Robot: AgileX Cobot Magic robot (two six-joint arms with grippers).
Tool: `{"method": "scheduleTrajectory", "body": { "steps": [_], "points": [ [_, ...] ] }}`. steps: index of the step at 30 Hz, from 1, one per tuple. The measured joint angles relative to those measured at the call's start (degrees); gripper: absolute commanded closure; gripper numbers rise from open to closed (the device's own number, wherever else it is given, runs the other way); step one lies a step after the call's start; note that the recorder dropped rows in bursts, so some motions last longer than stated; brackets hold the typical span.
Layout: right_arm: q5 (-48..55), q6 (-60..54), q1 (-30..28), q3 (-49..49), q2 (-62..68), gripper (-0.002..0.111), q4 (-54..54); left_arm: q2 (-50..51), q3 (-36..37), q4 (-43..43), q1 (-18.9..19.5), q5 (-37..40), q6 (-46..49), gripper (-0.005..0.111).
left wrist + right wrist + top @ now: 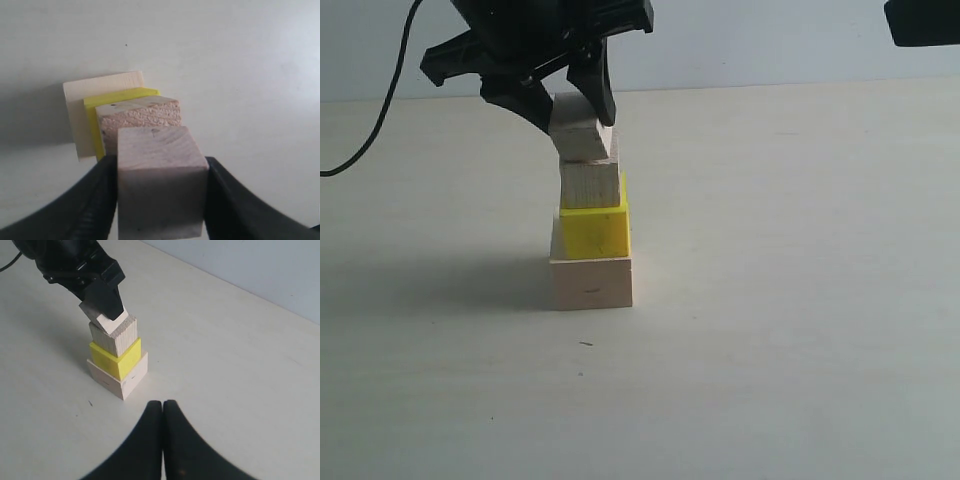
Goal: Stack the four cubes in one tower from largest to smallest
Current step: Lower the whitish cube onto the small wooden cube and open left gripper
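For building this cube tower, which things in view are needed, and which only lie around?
Needed: large pale cube, yellow cube, tan cube, whitish cube, left gripper holding it.
Lying around: black cable, dark speck on the table, shut right gripper.

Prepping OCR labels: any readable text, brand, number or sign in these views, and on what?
No readable text in any view.
Large pale wooden cube: one small dark mark on its side, not a character.
Yellow cube, tan wooden cube, smallest whitish cube: blank.
Table: a tiny dark speck, no writing.
Left gripper, right gripper: plain black, no brand visible.
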Motion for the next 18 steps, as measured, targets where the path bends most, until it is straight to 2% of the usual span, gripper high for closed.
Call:
{"method": "scheduleTrajectory", "body": {
  "steps": [7,9,13,15,18],
  "points": [
    [0.0,0.0,0.0,0.0,0.0,0.108,-0.23,0.0,0.0,0.0,0.0,0.0,0.0,0.105],
    [0.12,0.0,0.0,0.0,0.0,0.108,-0.33,0.0,0.0,0.0,0.0,0.0,0.0,0.091],
    [0.38,0.0,0.0,0.0,0.0,0.108,-0.74,0.0,0.0,0.0,0.0,0.0,0.0,0.069],
    [0.38,0.0,0.0,0.0,0.0,0.108,-0.74,0.0,0.0,0.0,0.0,0.0,0.0,0.062],
    [0.38,0.0,0.0,0.0,0.0,0.108,-0.74,0.0,0.0,0.0,0.0,0.0,0.0,0.058]
  ]
}}
